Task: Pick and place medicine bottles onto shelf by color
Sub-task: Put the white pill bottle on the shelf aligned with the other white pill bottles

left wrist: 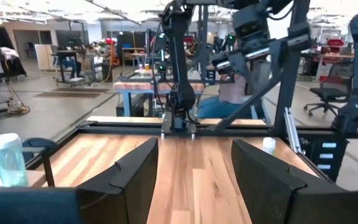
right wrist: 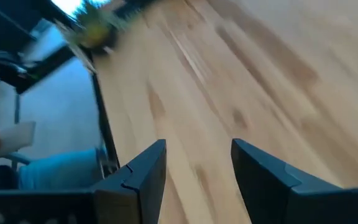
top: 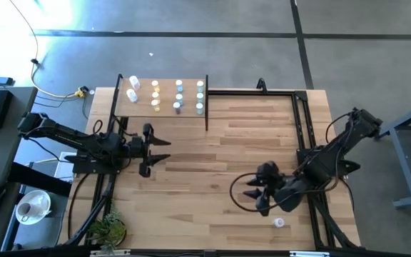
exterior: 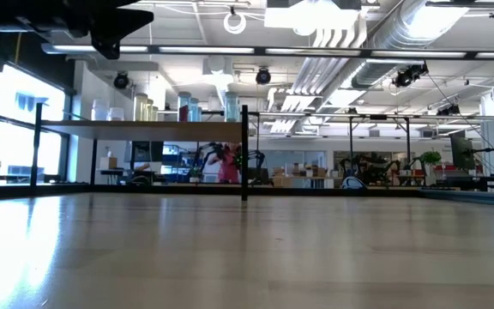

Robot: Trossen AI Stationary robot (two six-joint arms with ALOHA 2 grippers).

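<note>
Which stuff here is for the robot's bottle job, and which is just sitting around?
For the job:
- shelf
- medicine bottles on the shelf
- stray bottle near the table edge
- left gripper, open and empty
- right gripper, open and empty

Just lying about:
- potted plant
- cup
- yellow plug

Empty, parted right tool (right wrist: pixel 197 168) over bare wood tabletop (right wrist: pixel 229 81)

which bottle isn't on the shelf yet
The lone white bottle on the tabletop at the near right edge, beside the right gripper. All the other bottles stand in rows on the shelf.
</note>
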